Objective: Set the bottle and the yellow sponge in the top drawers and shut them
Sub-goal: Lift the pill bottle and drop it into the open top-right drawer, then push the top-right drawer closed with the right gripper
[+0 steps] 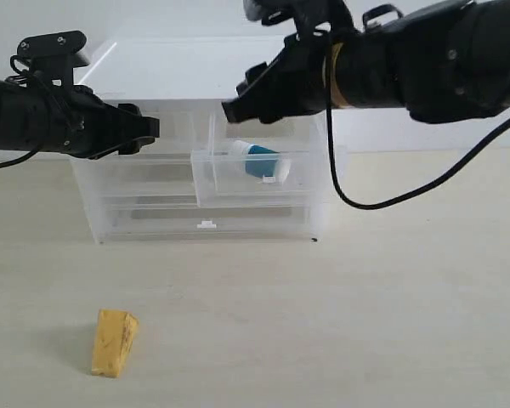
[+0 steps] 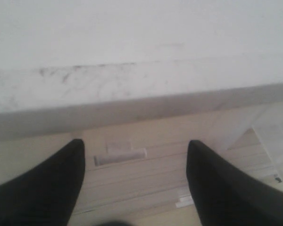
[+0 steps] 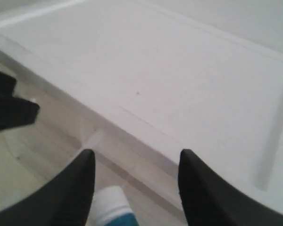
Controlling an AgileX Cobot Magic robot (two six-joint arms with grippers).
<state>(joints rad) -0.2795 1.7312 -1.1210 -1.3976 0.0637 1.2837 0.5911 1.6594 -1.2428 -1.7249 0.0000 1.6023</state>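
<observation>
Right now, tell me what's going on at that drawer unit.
The bottle lies in the pulled-out top right drawer, with the right gripper open and empty just above it. The left gripper hangs open before the top left drawer, which looks shut. The yellow sponge lies untouched on the table.

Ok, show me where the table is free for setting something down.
Free: the table right of the yellow sponge, all along the front of the drawer unit. Crowded: the open top drawer with the bottle, right end effector above it, left end effector beside it.
</observation>
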